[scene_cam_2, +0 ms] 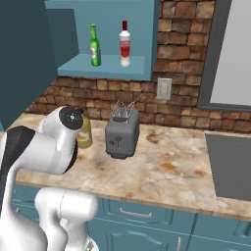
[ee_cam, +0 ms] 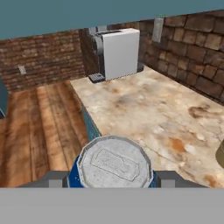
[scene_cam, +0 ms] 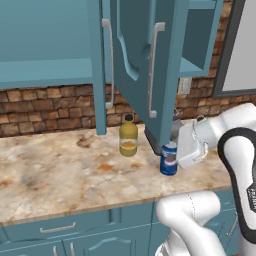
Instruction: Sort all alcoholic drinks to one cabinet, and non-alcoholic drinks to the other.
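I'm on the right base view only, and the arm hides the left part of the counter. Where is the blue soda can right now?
Observer: The blue can is held in the air near the front edge of the counter, under the open cabinet door.
Operator: Is the tool on it?
Observer: Yes. In the hand view the tool is around the can's top, with one finger against each side.
Operator: Is the can lifted?
Observer: Yes, its base is off the counter.
Operator: How near is the juice bottle?
Observer: The juice bottle stands apart from the can, farther back and to its left in the left base view.
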Controlling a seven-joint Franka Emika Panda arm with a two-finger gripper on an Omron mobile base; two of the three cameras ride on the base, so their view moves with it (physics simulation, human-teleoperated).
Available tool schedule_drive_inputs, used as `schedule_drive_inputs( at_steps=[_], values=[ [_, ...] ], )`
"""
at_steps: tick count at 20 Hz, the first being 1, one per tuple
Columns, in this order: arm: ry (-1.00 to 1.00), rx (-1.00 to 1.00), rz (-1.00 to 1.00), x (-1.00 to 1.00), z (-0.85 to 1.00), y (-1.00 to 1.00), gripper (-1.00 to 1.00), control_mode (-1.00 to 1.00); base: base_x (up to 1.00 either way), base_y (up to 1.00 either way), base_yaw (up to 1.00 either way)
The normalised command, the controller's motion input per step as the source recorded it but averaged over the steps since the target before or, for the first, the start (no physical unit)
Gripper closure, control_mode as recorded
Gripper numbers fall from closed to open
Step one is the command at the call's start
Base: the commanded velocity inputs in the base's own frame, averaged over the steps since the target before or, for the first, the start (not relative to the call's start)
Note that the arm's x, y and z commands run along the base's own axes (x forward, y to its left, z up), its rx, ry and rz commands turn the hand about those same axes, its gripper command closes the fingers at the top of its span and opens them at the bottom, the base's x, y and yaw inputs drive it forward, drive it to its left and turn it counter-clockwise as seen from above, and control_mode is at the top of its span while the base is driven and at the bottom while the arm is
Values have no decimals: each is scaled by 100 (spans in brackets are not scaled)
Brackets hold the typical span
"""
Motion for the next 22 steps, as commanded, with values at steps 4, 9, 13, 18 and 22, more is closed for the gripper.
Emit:
schedule_drive_inputs(
  at_steps=[4, 9, 13, 18, 22],
  values=[
    [0, 0, -8, -45, 67, -45, 100, -100, 0, 0, 0],
    [0, -1, -8, -44, 52, -46, 100, -100, 0, 0, 0],
    [0, 0, -7, -13, 15, -26, 100, -100, 0, 0, 0],
    [7, 0, -1, 0, 0, -7, 100, -100, 0, 0, 0],
    [5, 0, 0, 0, 0, 0, 100, -100, 0, 0, 0]
  ],
)
